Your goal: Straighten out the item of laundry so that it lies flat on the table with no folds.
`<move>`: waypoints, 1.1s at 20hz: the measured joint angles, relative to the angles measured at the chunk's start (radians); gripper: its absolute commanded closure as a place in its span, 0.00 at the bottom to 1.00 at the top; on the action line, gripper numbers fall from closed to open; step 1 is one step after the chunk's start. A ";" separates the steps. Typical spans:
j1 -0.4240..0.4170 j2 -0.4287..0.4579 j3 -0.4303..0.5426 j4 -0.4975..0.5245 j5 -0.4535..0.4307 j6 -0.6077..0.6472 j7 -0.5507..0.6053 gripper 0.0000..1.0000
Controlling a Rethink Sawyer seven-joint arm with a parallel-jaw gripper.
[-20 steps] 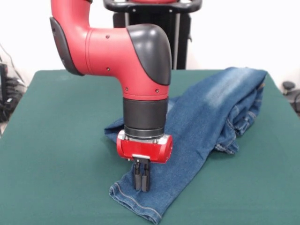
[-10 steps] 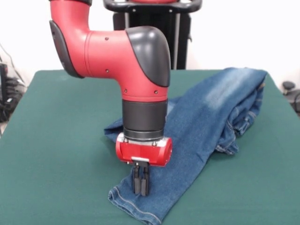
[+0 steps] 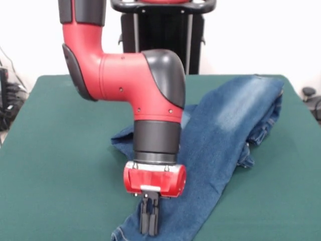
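Pincer (image 3: 150,221) closed on jeans (image 3: 228,125) near leg hem, front of bench (image 3: 55,150); leg's long axis runs diag. up-right from pincer, w/ bunched folds at far end.

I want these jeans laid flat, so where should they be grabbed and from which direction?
Probably by the hem end of the leg, where the claw is pinching the jeans, coming from above. The leg lies flat there; the far end is bunched and folded on the table.

jeans (image 3: 225,130) x1 | table (image 3: 55,150) x1 | arm (image 3: 130,85) x1 | pincer (image 3: 150,223) x1
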 measured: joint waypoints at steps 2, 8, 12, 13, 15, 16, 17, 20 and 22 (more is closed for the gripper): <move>0.003 0.025 0.000 -0.013 0.000 -0.077 0.000 1.00; 0.012 0.059 -0.008 -0.029 0.002 -0.176 0.000 1.00; 0.021 0.071 -0.016 -0.034 0.016 -0.213 0.000 1.00; 0.024 0.075 -0.019 -0.035 0.025 -0.226 0.000 1.00; 0.038 0.091 -0.029 -0.037 0.058 -0.272 0.000 1.00; 0.040 0.094 -0.032 -0.038 0.065 -0.281 0.000 1.00; 0.047 0.102 -0.037 -0.041 0.080 -0.306 0.000 1.00; 0.068 0.136 -0.051 -0.048 0.130 -0.402 0.000 1.00; 0.078 0.151 -0.058 -0.052 0.149 -0.444 0.000 1.00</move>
